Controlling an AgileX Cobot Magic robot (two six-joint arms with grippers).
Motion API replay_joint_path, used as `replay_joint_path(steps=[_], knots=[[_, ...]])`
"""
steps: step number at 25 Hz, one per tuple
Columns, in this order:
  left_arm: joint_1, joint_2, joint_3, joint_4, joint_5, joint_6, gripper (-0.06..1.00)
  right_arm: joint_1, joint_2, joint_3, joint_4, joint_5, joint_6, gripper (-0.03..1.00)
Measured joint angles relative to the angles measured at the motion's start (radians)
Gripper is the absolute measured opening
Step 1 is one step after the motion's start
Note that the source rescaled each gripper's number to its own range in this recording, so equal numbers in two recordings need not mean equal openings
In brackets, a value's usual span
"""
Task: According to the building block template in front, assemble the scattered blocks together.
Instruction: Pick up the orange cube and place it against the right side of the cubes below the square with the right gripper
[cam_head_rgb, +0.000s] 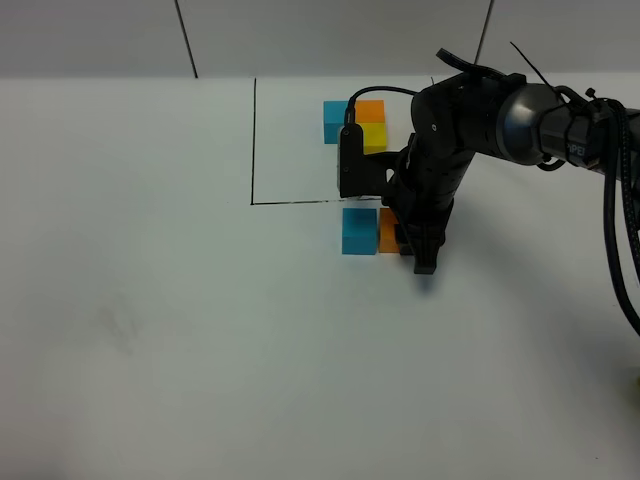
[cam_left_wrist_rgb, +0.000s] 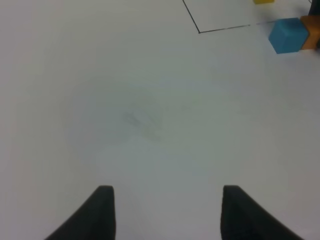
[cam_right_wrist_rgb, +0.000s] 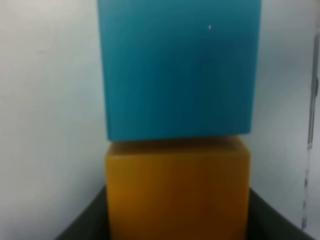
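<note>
Your left fingers (cam_left_wrist_rgb: 102, 215) stand wide open over the white table (cam_left_wrist_rgb: 150, 100), holding nothing. Your right fingers (cam_right_wrist_rgb: 280, 220) flank the orange block (cam_right_wrist_rgb: 177, 195); you can't tell whether they press it. That block touches the blue block (cam_right_wrist_rgb: 177, 70), both just outside the black outline (cam_head_rgb: 254, 140) around the template (cam_head_rgb: 362, 122). A grey wall (cam_head_rgb: 330, 35) stands beyond the template

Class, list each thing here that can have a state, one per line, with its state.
template: three cubes joined in an L, inside the outline
blue cube: loose, touching the orange cube
orange cube: between the fingers
right gripper: shut on orange cube
left gripper: open, empty
</note>
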Motion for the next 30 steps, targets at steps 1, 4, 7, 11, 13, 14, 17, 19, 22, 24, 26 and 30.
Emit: replay_joint_path(steps=[1, 4, 7, 11, 13, 14, 17, 19, 22, 24, 26, 30], knots=[[0.000, 0.000, 0.000, 0.000, 0.000, 0.000, 0.08, 0.000, 0.000, -0.001, 0.000, 0.001, -0.001, 0.01], [0.000, 0.000, 0.000, 0.000, 0.000, 0.000, 0.08, 0.000, 0.000, -0.002, 0.005, 0.003, -0.012, 0.01], [0.000, 0.000, 0.000, 0.000, 0.000, 0.000, 0.08, 0.000, 0.000, -0.002, 0.011, 0.005, -0.024, 0.01], [0.000, 0.000, 0.000, 0.000, 0.000, 0.000, 0.08, 0.000, 0.000, -0.003, 0.019, 0.008, -0.043, 0.01], [0.000, 0.000, 0.000, 0.000, 0.000, 0.000, 0.08, 0.000, 0.000, -0.003, 0.021, 0.009, -0.047, 0.01], [0.000, 0.000, 0.000, 0.000, 0.000, 0.000, 0.08, 0.000, 0.000, -0.003, 0.021, 0.010, -0.050, 0.01], [0.000, 0.000, 0.000, 0.000, 0.000, 0.000, 0.08, 0.000, 0.000, -0.003, 0.022, 0.010, -0.053, 0.01], [0.000, 0.000, 0.000, 0.000, 0.000, 0.000, 0.08, 0.000, 0.000, -0.003, 0.022, 0.010, -0.053, 0.01], [0.000, 0.000, 0.000, 0.000, 0.000, 0.000, 0.08, 0.000, 0.000, -0.003, 0.022, 0.010, -0.053, 0.01], [0.000, 0.000, 0.000, 0.000, 0.000, 0.000, 0.08, 0.000, 0.000, -0.003, 0.022, 0.010, -0.053, 0.01], [0.000, 0.000, 0.000, 0.000, 0.000, 0.000, 0.08, 0.000, 0.000, -0.003, 0.022, 0.010, -0.053, 0.01], [0.000, 0.000, 0.000, 0.000, 0.000, 0.000, 0.08, 0.000, 0.000, -0.003, 0.022, 0.010, -0.053, 0.01]])
